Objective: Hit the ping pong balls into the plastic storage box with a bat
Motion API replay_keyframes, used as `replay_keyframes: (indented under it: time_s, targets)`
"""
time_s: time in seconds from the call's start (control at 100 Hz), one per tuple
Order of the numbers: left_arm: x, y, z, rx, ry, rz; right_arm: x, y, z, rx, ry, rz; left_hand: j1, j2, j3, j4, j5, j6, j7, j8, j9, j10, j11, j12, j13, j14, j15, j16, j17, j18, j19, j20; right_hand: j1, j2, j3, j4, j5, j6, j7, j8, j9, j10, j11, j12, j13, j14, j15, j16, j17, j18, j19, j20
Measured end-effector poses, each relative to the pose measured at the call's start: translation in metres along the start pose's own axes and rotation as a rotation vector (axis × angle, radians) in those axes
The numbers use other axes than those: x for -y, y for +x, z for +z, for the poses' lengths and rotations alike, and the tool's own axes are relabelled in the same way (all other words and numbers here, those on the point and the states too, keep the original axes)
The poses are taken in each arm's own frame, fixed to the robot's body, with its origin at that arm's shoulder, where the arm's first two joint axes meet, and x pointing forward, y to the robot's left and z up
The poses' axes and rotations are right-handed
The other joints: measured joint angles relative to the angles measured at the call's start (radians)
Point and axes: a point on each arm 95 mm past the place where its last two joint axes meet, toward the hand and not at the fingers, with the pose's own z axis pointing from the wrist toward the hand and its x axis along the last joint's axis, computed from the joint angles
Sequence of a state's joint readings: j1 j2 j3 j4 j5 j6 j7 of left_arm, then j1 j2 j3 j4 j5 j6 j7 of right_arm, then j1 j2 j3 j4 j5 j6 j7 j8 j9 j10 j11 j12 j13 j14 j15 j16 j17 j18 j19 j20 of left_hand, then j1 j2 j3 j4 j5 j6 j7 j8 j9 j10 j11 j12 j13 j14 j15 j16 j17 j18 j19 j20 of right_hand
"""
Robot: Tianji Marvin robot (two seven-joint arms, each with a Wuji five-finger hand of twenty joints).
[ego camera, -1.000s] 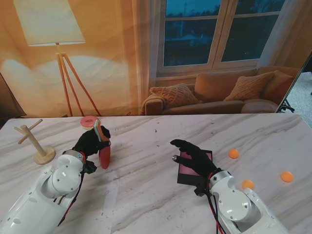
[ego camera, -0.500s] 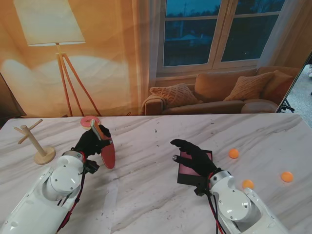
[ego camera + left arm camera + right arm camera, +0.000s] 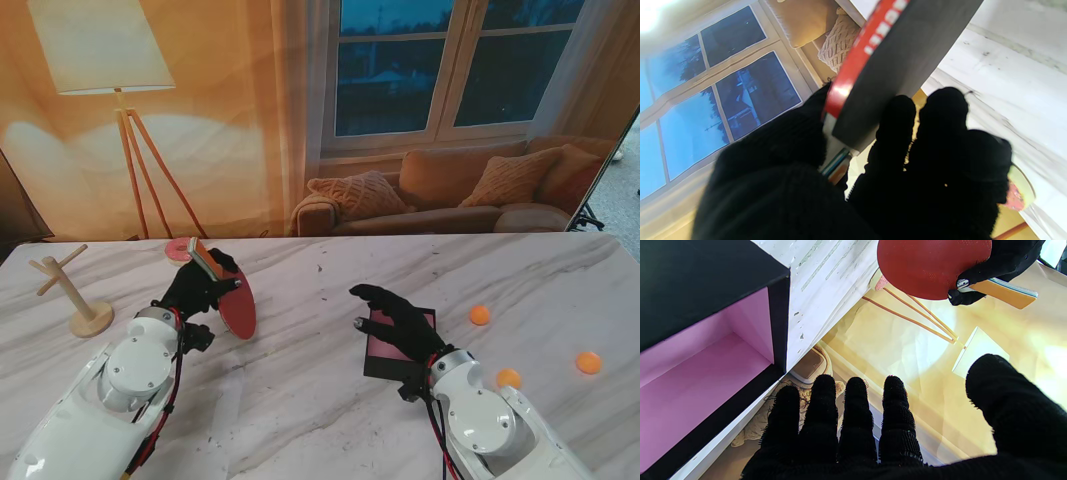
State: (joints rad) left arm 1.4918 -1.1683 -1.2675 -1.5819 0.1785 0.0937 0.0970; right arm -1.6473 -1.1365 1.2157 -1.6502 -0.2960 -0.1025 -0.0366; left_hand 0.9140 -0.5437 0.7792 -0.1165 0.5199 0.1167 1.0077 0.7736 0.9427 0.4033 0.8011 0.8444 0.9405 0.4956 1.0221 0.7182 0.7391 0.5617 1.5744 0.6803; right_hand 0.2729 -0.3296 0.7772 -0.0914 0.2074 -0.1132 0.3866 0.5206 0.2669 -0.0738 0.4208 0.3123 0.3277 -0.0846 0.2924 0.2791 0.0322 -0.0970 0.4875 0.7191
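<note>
Left hand (image 3: 192,287) gripping handle of red-faced wooden ping pong bat (image 3: 234,301), blade tilted above white marble tabletop (image 3: 300,400). Right hand (image 3: 400,322) empty, fingers spread, over black storage box with pink interior (image 3: 392,345). Three orange ping pong balls (image 3: 480,315) lie right of box, apart.

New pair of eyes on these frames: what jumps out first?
The red bat gripped in the black-gloved left hand, raised over the left part of the marble table. Next, the right hand hovering open, fingers spread, over the black storage box with its pink inside. Then three orange ping pong balls on the table to the right of the box, none inside it.
</note>
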Motion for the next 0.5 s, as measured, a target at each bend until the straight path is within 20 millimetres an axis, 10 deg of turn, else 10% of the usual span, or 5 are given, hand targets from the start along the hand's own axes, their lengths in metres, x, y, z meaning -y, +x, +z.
replay_keyframes:
  time_s: [0.5]
  targets:
    - [-0.036, 0.023, 0.014, -0.049, -0.020, -0.167, -0.016, 0.007, 0.000, -0.030, -0.029, -0.027, 0.008, 0.001, 0.000, 0.000, 0.000, 0.000, 0.000, 0.000, -0.001, 0.007, -0.010, 0.022, -0.003, 0.000, 0.010, 0.024, -0.019, 0.000, 0.014, 0.019, 0.000, 0.000, 0.000, 0.000, 0.000, 0.000, 0.000, 0.000, 0.000, 0.000, 0.000, 0.000, 0.000, 0.000, 0.000, 0.003, 0.002, 0.009, 0.000, 0.000]
